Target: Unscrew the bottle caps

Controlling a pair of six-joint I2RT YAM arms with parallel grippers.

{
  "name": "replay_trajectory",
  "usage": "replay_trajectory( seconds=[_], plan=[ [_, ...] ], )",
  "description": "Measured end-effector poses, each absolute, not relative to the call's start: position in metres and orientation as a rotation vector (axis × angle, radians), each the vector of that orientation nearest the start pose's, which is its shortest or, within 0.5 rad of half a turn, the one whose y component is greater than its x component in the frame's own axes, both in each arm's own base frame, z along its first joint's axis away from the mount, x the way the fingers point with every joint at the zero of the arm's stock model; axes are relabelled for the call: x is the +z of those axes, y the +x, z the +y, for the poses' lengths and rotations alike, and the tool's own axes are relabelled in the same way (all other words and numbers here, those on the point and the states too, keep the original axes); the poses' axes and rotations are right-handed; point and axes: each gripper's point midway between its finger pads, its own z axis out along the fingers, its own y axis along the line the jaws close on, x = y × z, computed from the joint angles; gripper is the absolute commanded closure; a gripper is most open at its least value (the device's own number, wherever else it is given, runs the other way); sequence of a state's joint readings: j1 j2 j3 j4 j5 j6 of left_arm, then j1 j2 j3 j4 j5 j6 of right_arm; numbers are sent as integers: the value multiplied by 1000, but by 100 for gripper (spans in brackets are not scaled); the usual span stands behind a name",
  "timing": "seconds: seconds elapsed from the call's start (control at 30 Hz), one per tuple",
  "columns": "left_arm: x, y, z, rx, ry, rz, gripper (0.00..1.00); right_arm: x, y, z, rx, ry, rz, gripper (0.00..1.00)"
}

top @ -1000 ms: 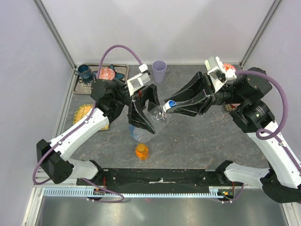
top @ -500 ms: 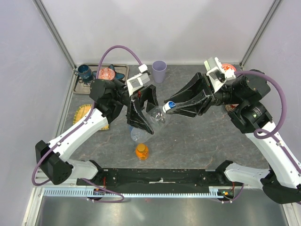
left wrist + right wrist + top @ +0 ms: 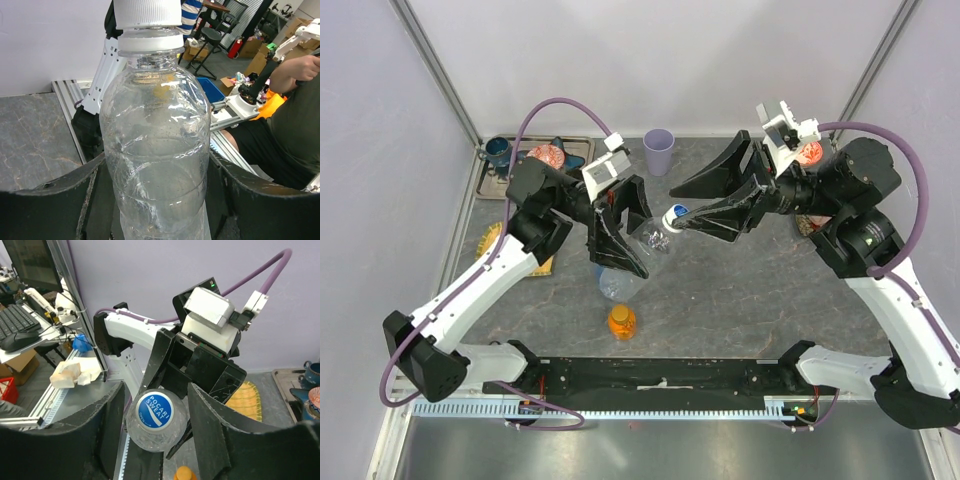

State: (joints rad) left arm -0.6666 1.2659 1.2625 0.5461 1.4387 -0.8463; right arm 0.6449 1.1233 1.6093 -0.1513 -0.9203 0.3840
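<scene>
Clear plastic bottle (image 3: 155,150) hangs mid-air, tilted, clamped in left gripper (image 3: 635,240). Right gripper (image 3: 157,400) jaws stand parted either side of blue cap (image 3: 154,410), not pinching it. Step: unscrewing, probably a regrasp. Next: close squarely on cap, twist.

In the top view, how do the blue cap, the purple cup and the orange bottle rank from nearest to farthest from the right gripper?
1. blue cap: between the fingers of the right gripper.
2. purple cup: toward the back.
3. orange bottle: toward the front, near the arm bases.
</scene>
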Motion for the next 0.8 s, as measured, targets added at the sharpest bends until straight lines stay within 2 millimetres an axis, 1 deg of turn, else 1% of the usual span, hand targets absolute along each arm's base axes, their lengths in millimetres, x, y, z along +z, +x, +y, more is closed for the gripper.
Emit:
replay_trajectory(
  seconds=[0.13,0.23,0.37,0.47,0.57,0.6,0.7,0.8],
  plan=[
    [433,93,-297,-1844,1458,1144,74,544,125,278,1398,-1001,1126,26],
    [433,95,-297,-1831,1445,1147,74,547,132,277,1374,-954,1142,23],
    [432,105,-301,-1788,1383,1173,73,552,152,275,1313,-831,1200,21],
    [435,127,-311,-1690,1256,1230,72,558,175,270,1251,-693,1261,21],
    [434,156,-318,-1527,1108,1292,71,566,197,263,1202,-541,1326,21],
    [432,169,-319,-1448,1045,1321,72,569,205,260,1187,-485,1350,21],
    [428,198,-317,-1256,913,1376,72,572,222,256,1158,-366,1401,20],
    [423,224,-311,-1085,805,1423,72,568,241,253,1121,-268,1460,20]
  ],
)
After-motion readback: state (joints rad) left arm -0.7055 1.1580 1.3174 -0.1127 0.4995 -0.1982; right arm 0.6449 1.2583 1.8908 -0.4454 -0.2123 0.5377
